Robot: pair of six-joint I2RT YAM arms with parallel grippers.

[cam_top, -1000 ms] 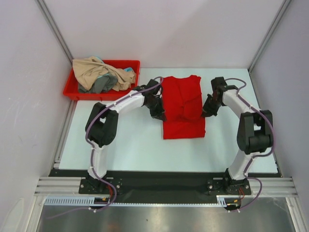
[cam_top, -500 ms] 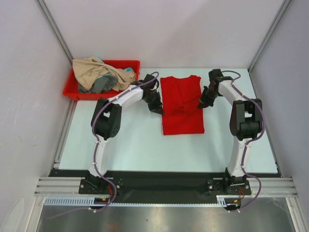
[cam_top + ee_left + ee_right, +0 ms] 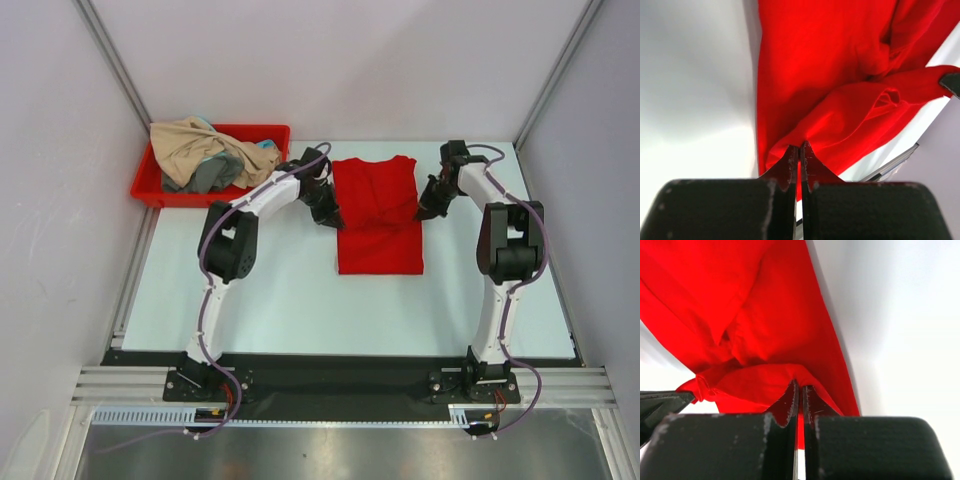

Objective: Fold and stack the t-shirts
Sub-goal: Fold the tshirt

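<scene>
The red t-shirt (image 3: pixel 378 245) lies partly folded in the middle of the table, with a lifted fold running across it between the two grippers. My left gripper (image 3: pixel 331 216) pinches that fold at the shirt's left edge, and in the left wrist view the gripper (image 3: pixel 800 148) is shut on red cloth (image 3: pixel 840 115). At the right edge, my right gripper (image 3: pixel 424 209) holds the same fold, and in the right wrist view it (image 3: pixel 800 386) is shut on red cloth (image 3: pixel 760 385). A beige t-shirt (image 3: pixel 195 140) and a grey one (image 3: pixel 210 177) lie crumpled in the tray.
The red plastic tray (image 3: pixel 145 190) stands at the back left, just left of the left arm. A bit of light blue cloth (image 3: pixel 266 147) shows at its right end. White walls close in the table at the back and on both sides.
Both grippers have carried the pinched red fold toward the back of the table. The shirt's near edge has drawn back a little with them.
</scene>
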